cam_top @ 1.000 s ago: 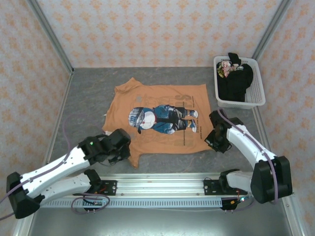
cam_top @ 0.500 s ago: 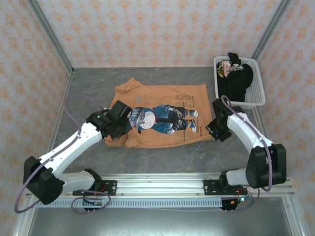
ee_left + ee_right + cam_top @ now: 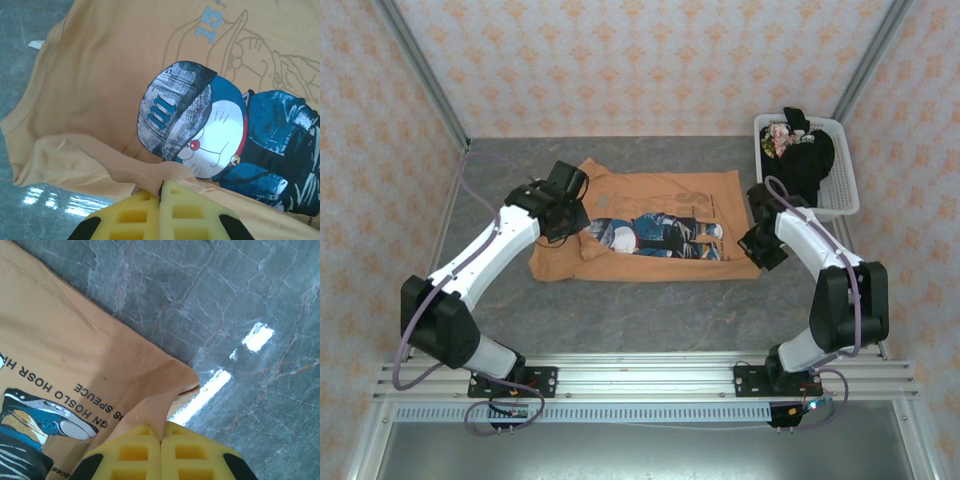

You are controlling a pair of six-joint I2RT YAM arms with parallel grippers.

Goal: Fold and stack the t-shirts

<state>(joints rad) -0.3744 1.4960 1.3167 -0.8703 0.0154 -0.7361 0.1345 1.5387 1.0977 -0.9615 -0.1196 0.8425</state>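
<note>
Top external view: the orange t-shirt [image 3: 660, 262] is being folded, pinched by the tightly closed left fingers [image 3: 135, 215] and right fingers [image 3: 132, 455]; next, its edges are probably needing to be matched.

The orange-tan t-shirt [image 3: 650, 268] carries a cartoon print [image 3: 220, 145] in blue, white, grey and black with a red nose, a faint grey line drawing with blue numerals beside it, and dark lettering [image 3: 60, 392] near the hem. The black t-shirt [image 3: 805, 170] shows a multicoloured patch of print [image 3: 778, 140], and the slatted basket [image 3: 842, 205] is white. The worktop [image 3: 650, 310] is grey with pale marble veining, the walls [image 3: 650, 60] are cream with a repeating orange floral motif, and the left fingers [image 3: 187, 212] and right fingers [image 3: 132, 452] are yellow with black edges.
</note>
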